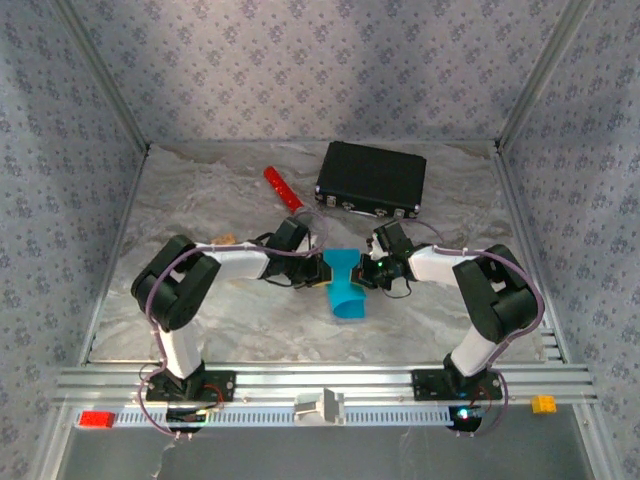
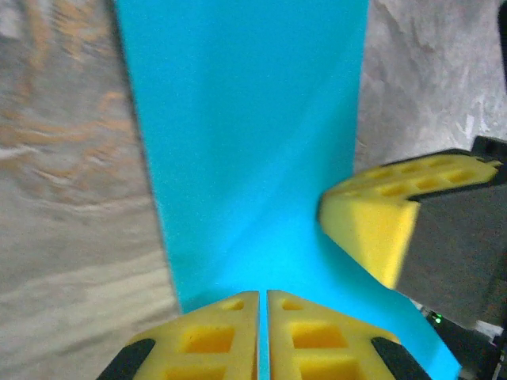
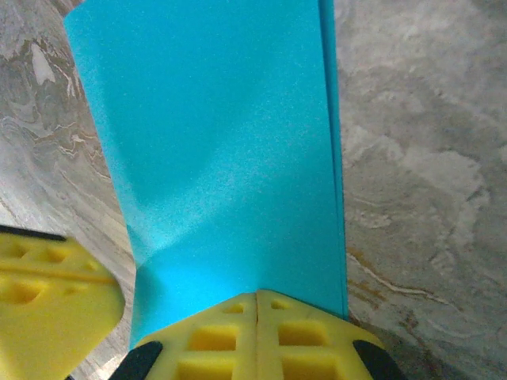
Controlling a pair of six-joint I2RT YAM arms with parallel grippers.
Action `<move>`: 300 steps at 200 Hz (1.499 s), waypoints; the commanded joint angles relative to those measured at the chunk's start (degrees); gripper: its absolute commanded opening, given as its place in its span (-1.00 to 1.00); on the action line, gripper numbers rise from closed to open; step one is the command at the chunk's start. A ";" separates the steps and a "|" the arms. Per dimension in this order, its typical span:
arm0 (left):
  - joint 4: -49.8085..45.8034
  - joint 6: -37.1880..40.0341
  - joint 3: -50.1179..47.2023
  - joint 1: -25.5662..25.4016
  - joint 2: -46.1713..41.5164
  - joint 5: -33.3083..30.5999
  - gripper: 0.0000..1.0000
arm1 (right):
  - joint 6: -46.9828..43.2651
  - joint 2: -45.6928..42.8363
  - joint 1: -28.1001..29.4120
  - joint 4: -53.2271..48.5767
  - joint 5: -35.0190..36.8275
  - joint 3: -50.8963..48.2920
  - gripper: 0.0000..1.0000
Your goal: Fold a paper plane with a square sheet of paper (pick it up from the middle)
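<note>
A blue paper sheet [image 1: 346, 285], folded into a long strip, lies between the two arms on the table's middle. My left gripper [image 1: 318, 270] is over the paper and my right gripper [image 1: 370, 272] pinches its right edge. In the left wrist view the blue paper [image 2: 253, 142] runs away from my slightly open left gripper [image 2: 263, 297], and the right gripper's yellow finger [image 2: 372, 222] shows at the right. In the right wrist view the paper [image 3: 222, 150] has a diagonal crease, with my right gripper [image 3: 257, 297] closed on its near edge.
A black case [image 1: 372, 178] lies at the back right of the marbled table [image 1: 200, 200]. A red stick [image 1: 282, 188] lies to its left. Walls enclose the table on three sides.
</note>
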 commanded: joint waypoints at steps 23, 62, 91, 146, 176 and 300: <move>-0.91 -2.72 0.31 -1.32 -0.72 3.45 -0.78 | 0.53 1.57 -0.19 -7.69 6.51 -3.09 -1.00; 0.02 -1.53 -2.13 -1.34 1.62 2.99 -0.78 | 0.60 1.61 -0.17 -7.63 6.48 -3.14 -1.00; -4.88 2.64 -4.00 -1.34 2.80 -1.25 -0.78 | 0.50 1.61 -0.15 -7.75 6.48 -3.15 -1.00; -5.33 3.65 -4.86 -1.47 -0.78 -4.74 -0.78 | 0.55 1.41 -0.18 -7.84 6.63 -3.24 -1.00; -4.77 1.07 -2.64 -1.44 -5.68 -3.84 -0.77 | 0.46 1.28 -0.26 -8.15 6.74 -3.09 -1.00; -1.41 -0.16 -5.77 -4.20 -0.82 -1.97 -0.77 | 0.60 1.47 -0.24 -8.03 6.92 -3.37 -1.00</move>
